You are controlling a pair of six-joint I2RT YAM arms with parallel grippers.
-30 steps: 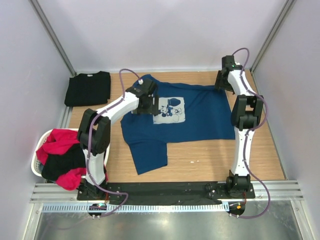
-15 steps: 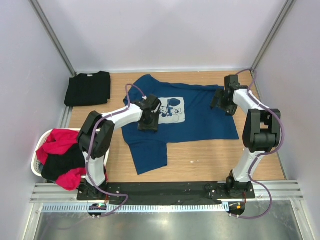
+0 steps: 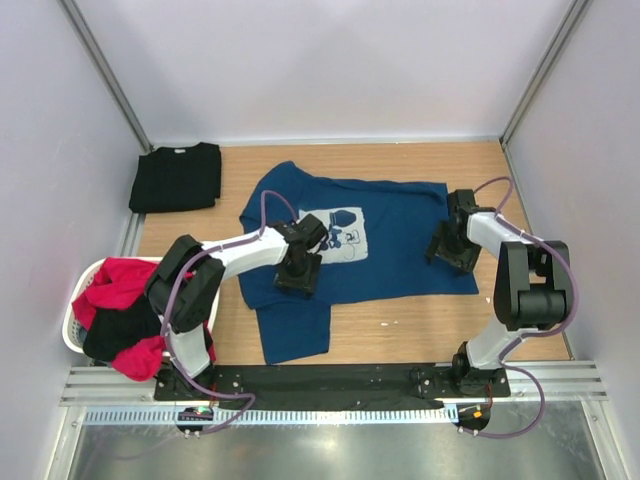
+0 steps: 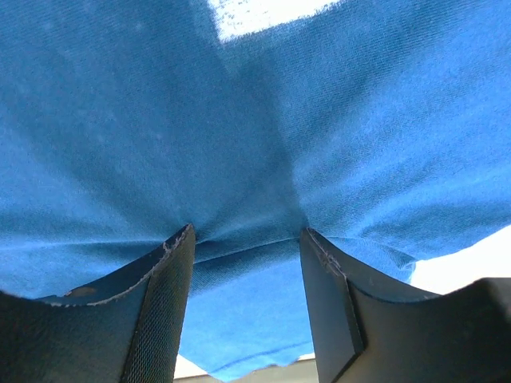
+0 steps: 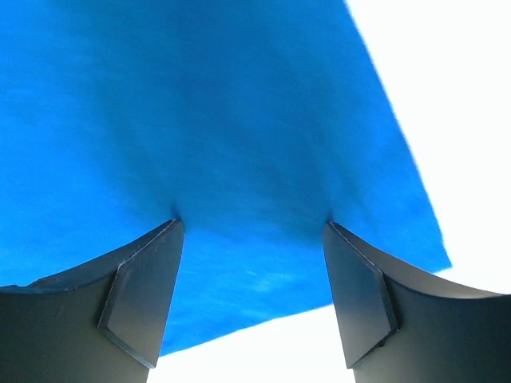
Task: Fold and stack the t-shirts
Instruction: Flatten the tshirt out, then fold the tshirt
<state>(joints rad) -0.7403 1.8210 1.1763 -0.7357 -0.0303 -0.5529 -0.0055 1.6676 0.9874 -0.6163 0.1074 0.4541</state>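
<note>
Tees of red and black cotton (image 3: 120, 285) heap in a white plastic basket (image 3: 72, 328). A folded black tee (image 3: 178, 177) lies far-left on the wooden desk (image 3: 400, 325). The navy mouse-print tee (image 3: 390, 240) lies spread at centre. The left gripper (image 3: 298, 275) stands half-open, pressing into its puckered cloth. The right gripper (image 3: 447, 250) stands wider, tips on its right edge.

Mouse print (image 3: 345, 232) partly hidden under left arm (image 3: 250, 248); both wrist views crop navy t-shirt (image 4: 239, 120); table (image 5: 447, 96) there blown white.

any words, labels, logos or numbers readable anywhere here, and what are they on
No text can be read anywhere.
Navy t-shirt print: a cartoon picture, any lettering too small to read.
Black t-shirt neck label: a pale speck, too small to read.
</note>
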